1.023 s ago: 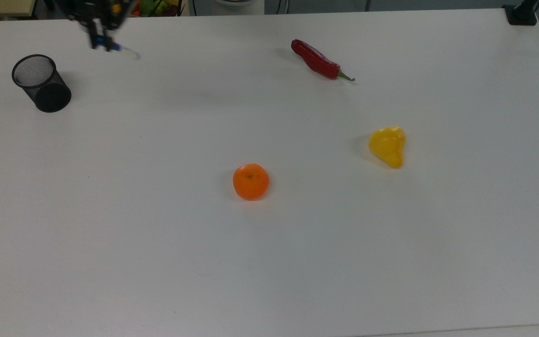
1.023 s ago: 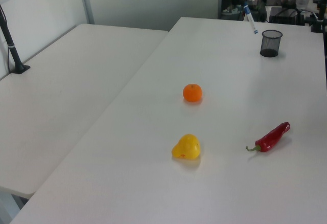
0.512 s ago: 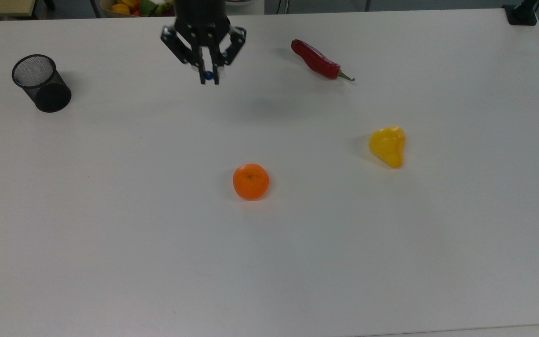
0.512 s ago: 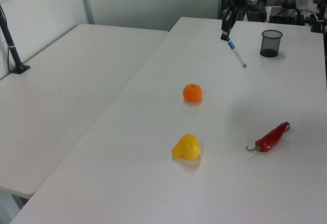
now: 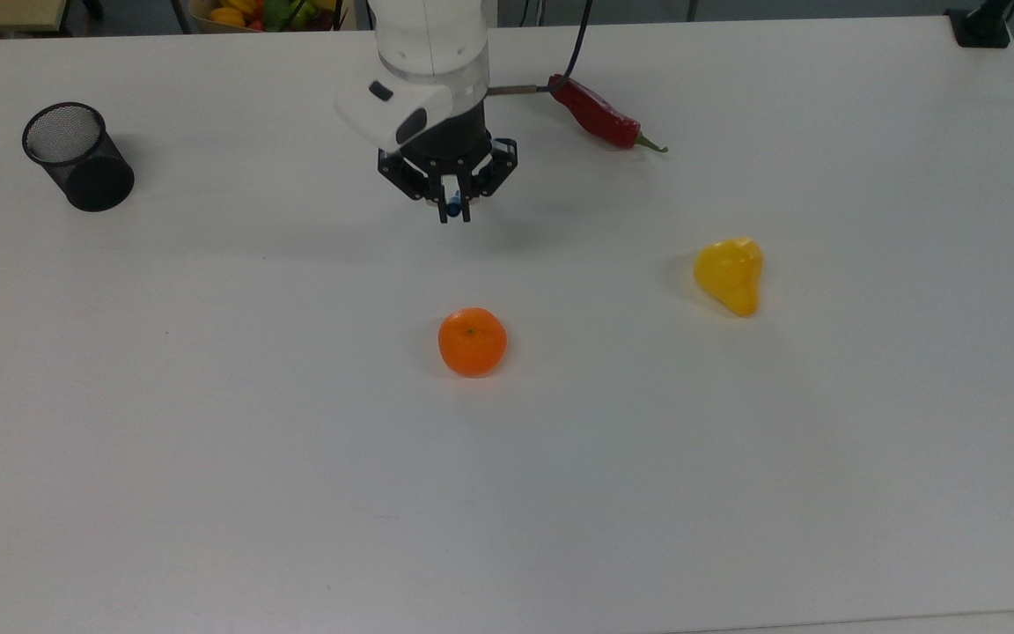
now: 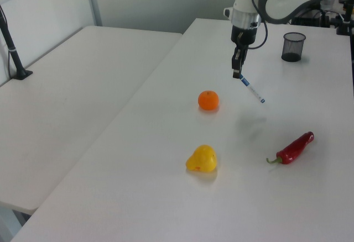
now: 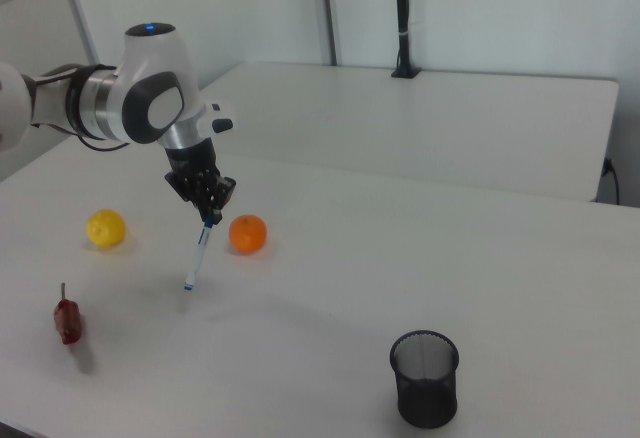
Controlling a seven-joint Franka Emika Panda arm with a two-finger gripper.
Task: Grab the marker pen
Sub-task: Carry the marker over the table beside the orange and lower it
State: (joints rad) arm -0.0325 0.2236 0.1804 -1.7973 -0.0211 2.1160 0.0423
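So the gripper (image 6: 237, 73) is pinched tight on the marker pen (image 6: 251, 88), holding it by the blue cap end, and the whole pen is up in the air, clear of the tabletop (image 5: 296, 493). In the left view the pen hangs tilted, slanting down and toward the left view's right from the fingers, with its small blue end lowest. In the right view (image 7: 197, 254) it slants down from the gripper (image 7: 209, 214) toward the right view's left, and its tip sits above a faint shadow on the tabletop. From the top view you mostly just see the blue cap (image 5: 453, 207) poking out between the closed fingers, gripper (image 5: 454, 211) pointing straight down.

Using the orange (image 5: 472, 342) as the landmark: the gripper and pen are above it in the top view, a bit to the top view's left, near but not touching. In the right view the pen is just to the left of the orange (image 7: 247, 234).

Other stuff around the orange: a yellow pear-shaped fruit (image 5: 730, 274) off to the top view's right, a red chili pepper (image 5: 599, 115) farther up and right near the arm's cable, and a black mesh pen cup (image 5: 77, 157) well apart, far to the top view's left, standing upright. In the left view the chili (image 6: 295, 148) lies to the right of the yellow fruit (image 6: 201, 159), both nearer the camera than the orange (image 6: 208, 100).
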